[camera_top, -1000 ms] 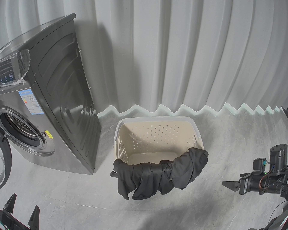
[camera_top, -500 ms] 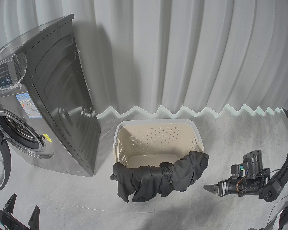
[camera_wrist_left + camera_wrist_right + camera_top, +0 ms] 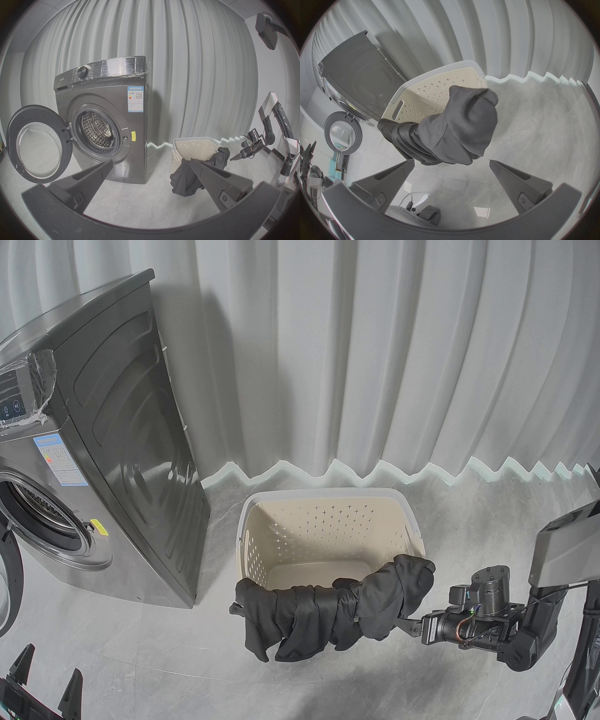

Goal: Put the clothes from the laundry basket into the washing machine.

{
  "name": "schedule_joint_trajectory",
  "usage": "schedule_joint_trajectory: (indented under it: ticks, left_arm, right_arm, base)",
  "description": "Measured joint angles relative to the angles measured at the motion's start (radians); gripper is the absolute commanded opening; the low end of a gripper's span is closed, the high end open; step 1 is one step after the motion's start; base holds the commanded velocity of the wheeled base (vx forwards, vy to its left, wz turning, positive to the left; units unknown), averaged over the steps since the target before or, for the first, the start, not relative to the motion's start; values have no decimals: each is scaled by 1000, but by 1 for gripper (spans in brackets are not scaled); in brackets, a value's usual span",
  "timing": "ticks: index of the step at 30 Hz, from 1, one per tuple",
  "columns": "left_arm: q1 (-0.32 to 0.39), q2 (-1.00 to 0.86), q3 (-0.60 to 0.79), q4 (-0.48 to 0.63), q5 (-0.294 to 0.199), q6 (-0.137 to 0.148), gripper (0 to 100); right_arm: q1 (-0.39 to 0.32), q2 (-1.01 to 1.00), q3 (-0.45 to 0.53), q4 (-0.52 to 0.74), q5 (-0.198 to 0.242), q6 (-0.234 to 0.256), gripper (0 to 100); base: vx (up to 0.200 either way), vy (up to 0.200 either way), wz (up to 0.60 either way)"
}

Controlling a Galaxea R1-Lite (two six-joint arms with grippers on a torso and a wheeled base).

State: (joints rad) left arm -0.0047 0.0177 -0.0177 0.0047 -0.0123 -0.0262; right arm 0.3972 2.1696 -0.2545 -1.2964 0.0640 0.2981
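Black cloth [image 3: 331,612]: on basket [image 3: 325,495] rim, ahead of open right fingers [image 3: 515,181].
Risk: shallow pinch slips, or snag tips basket.
Left fingers [image 3: 70,687]: open.

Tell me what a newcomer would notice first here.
A dark garment lies draped over the cream laundry basket's near rim, on the floor mid-scene. The right claw, open, sits level with the garment's end. To the left stands the grey washing machine, its door swung open.
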Motion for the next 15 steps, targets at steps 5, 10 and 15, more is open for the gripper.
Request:
schedule_joint_trajectory:
  ticks: [5, 10, 15]
  left_arm:
    - [0, 0, 0, 0, 0, 0, 100]
    - [0, 0, 0, 0, 0, 0, 100]
    - [0, 0, 0, 0, 0, -1, 100]
  right_arm:
    - [8, 76, -45, -33, 0, 5, 100]
    - [8, 120, -98, -35, 0, 9, 100]
    - [4, 148, -152, -35, -16, 19, 100]
  base:
    - [0, 0, 0]
    - [0, 0, 0]
    - [0, 0, 0]
